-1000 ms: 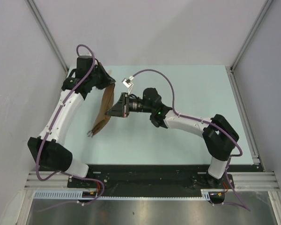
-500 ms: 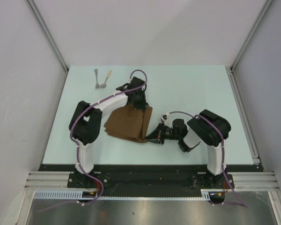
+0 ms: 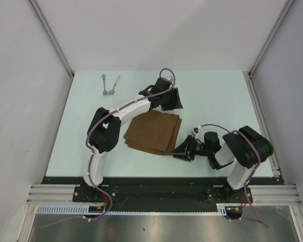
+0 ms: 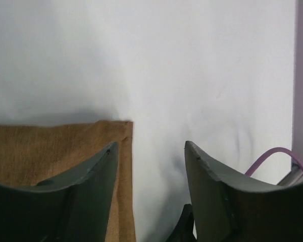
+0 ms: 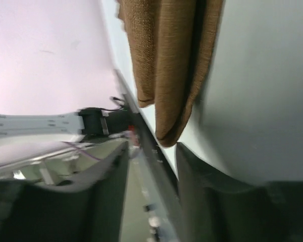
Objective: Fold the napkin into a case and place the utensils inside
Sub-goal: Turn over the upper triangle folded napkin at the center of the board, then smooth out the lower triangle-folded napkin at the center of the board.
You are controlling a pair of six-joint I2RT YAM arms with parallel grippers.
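The brown napkin [image 3: 152,132] lies folded flat on the pale table [image 3: 222,96], its layered edges showing in the right wrist view [image 5: 166,60]. My left gripper [image 3: 174,101] sits just beyond the napkin's far right corner, open over bare table [image 4: 151,151]; the cloth corner [image 4: 55,146] lies beside its left finger. My right gripper [image 3: 179,150] is low at the napkin's near right corner, open [image 5: 151,151], with the corner just off its fingertips. Two utensils lie at the far left: a grey-handled one [image 3: 105,84] and a tan-handled one [image 3: 115,84].
Grey walls close in the table on three sides, with metal posts at the back corners [image 3: 250,74]. A black strip [image 3: 156,180] runs along the table's near edge by the arm bases. The right arm's elbow [image 3: 250,146] is folded low near the table's right side.
The napkin was hanging between both shut grippers, then was laid down. Now both grippers have opened and let go of it, and the cloth lies a little further right.
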